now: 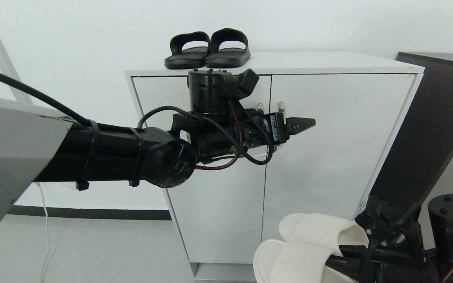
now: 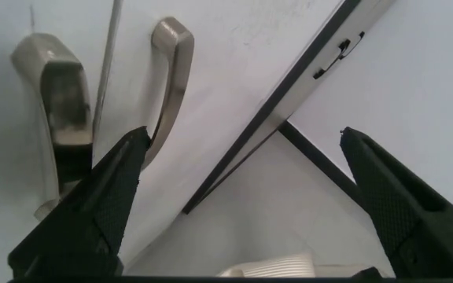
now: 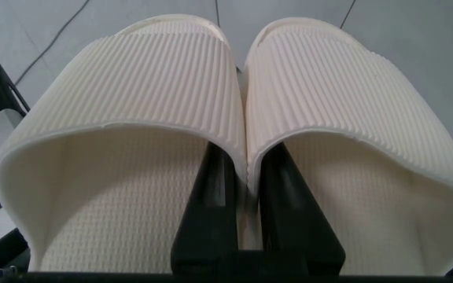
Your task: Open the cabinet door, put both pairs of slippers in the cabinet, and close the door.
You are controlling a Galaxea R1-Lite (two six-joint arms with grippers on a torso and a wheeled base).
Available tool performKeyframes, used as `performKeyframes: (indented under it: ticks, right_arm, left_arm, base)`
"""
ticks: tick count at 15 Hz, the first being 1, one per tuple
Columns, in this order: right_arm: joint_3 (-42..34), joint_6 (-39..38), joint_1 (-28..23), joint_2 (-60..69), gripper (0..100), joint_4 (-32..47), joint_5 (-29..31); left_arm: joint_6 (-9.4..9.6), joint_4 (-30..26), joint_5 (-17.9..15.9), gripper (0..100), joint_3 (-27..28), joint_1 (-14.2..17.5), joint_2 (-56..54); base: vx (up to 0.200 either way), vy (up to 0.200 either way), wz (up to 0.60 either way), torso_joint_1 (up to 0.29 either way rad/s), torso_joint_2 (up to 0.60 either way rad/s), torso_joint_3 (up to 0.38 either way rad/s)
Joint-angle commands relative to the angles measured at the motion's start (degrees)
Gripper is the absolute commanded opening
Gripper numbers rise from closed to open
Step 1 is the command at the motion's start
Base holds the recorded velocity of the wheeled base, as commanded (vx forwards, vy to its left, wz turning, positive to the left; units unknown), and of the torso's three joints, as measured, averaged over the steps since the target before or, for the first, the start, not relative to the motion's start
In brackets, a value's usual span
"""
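A white two-door cabinet [image 1: 328, 165] stands with both doors closed. Its two metal handles [image 1: 269, 107] sit side by side at the middle seam. A pair of black slippers [image 1: 207, 49] rests on the cabinet top, toward its left. My left gripper [image 1: 301, 125] hovers open just in front of the handles, level with them. In the left wrist view, the left gripper [image 2: 244, 135] has one handle [image 2: 171, 79] close by its finger. Low at the right, my right gripper [image 1: 342, 255] is shut on a pair of white ribbed slippers [image 1: 309, 247]. Its fingers [image 3: 211, 220] pinch the straps' [image 3: 246, 118] inner sides together.
A dark panel [image 1: 427, 137] stands against the cabinet's right side. White wall runs behind, with a black baseboard [image 1: 92, 213] at the left. A thin white cable [image 1: 45, 243] hangs down to the grey floor left of the cabinet.
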State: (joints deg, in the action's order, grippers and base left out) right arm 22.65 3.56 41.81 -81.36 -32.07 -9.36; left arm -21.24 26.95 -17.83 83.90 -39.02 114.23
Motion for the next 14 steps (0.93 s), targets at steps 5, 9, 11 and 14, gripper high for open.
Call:
performKeyframes:
  ticks: [5, 9, 11, 14]
  right_arm:
    - [-0.5, 0.0, 0.0, -0.4, 0, 0.0, 0.0]
    - [-1.3, 0.0, 0.2, -0.4, 0, 0.0, -0.6]
    - [-1.5, 0.0, 0.4, -0.2, 0, 0.1, -0.7]
    - [-2.3, 0.0, 0.9, 0.1, 0, 0.0, -2.6]
  left_arm:
    - [-0.12, 0.0, 0.0, 0, 0.0, 0.0, 0.3]
    - [-0.03, 0.2, 0.1, 0, -1.4, -0.1, -0.3]
    - [0.05, 0.3, 0.1, 0, -3.2, -0.5, -1.6]
    - [0.05, 0.6, 0.1, 0, -6.6, -2.1, -4.5]
  base:
    - [0.000, 0.000, 0.00, 0.000, 0.00, 0.000]
    - [0.000, 0.000, 0.00, 0.000, 0.00, 0.000]
    - [0.000, 0.000, 0.00, 0.000, 0.00, 0.000]
    - [0.000, 0.000, 0.00, 0.000, 0.00, 0.000]
